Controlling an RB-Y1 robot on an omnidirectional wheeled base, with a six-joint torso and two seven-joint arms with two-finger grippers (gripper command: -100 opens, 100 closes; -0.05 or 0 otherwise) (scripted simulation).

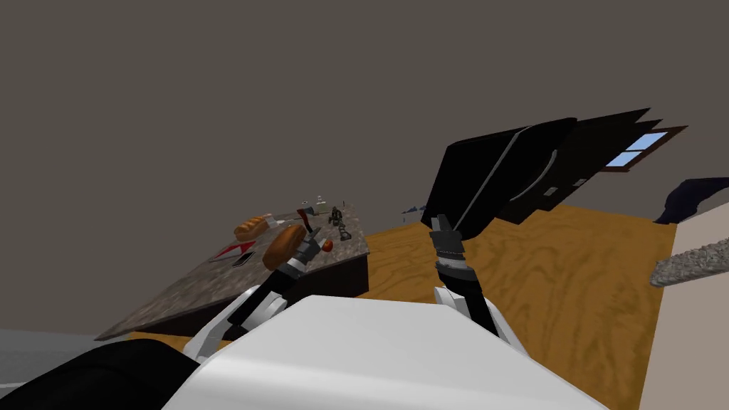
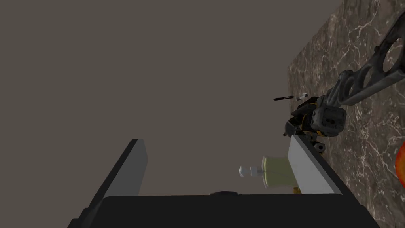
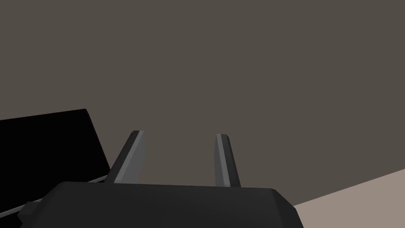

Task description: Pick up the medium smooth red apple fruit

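The left hand (image 2: 215, 158), wide open and empty, should shift sideways until the red apple (image 1: 327, 245) just beside it sits between its fingers.

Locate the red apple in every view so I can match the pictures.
Head view: apple on the mottled brown tabletop, right beside the left gripper.
Left wrist view: likely the red-orange sliver on the tabletop, outside the open fingers.
Right wrist view: not in it.
Shared landmark: the tabletop, in head and left wrist views.
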